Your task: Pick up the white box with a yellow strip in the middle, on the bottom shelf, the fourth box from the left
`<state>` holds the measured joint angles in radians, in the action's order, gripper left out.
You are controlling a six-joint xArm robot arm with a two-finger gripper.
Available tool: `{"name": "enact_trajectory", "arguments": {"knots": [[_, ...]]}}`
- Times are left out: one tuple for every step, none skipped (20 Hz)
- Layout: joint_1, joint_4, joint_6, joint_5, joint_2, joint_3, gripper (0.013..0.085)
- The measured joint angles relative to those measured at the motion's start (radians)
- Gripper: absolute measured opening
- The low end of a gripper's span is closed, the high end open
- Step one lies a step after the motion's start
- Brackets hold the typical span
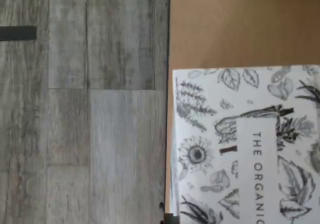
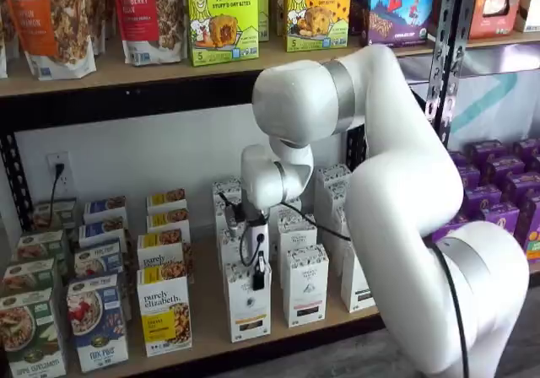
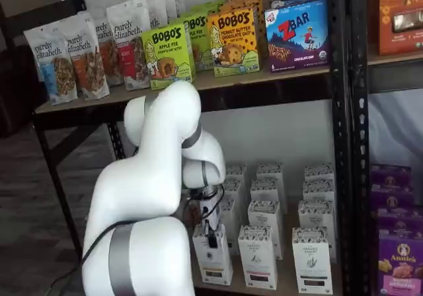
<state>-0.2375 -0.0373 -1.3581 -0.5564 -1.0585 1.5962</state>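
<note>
The arm [image 3: 158, 197] hides part of the bottom shelf [image 3: 264, 288].

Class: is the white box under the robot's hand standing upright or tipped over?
Upright: the white box stands tall on the bottom shelf, label facing front.

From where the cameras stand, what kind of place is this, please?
Most likely a mock grocery aisle or a test store. Black metal shelving carries retail goods in neat rows: Bobo's boxes and a ZBar box above, many alike white boxes on the bottom shelf. A white robot arm works there.
</note>
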Motion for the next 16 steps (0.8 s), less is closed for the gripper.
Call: {"name": "enact_trajectory", "arguments": {"knots": [[-0.002,0.002,0.004,0.000,0.009,-0.012,0.0490],[-0.004,0.007,0.009,0.000,0.017,-0.023,0.0490],[-0.006,0.012,0.016,0.001,0.025,-0.034,0.0490],[-0.009,0.018,0.024,0.005,0.037,-0.051,0.0490],[-0.012,0.022,0.030,0.007,0.044,-0.062,0.0490],[-0.016,0.029,0.039,0.009,0.057,-0.079,0.0490],[-0.018,0.034,0.047,0.009,0.064,-0.089,0.0490],[-0.021,0.038,0.053,0.010,0.074,-0.102,0.0490],[-0.025,0.041,0.059,0.013,0.089,-0.123,0.0490],[-0.031,0.042,0.067,0.020,0.113,-0.157,0.0490],[-0.033,0.043,0.069,0.024,0.122,-0.170,0.0490],[-0.036,0.048,0.077,0.028,0.139,-0.194,0.0490],[-0.038,0.051,0.081,0.032,0.150,-0.209,0.0490],[-0.041,0.053,0.086,0.039,0.169,-0.236,0.0490],[-0.043,0.055,0.091,0.049,0.188,-0.263,0.0490],[-0.046,0.057,0.094,0.059,0.210,-0.293,0.0490]]}}
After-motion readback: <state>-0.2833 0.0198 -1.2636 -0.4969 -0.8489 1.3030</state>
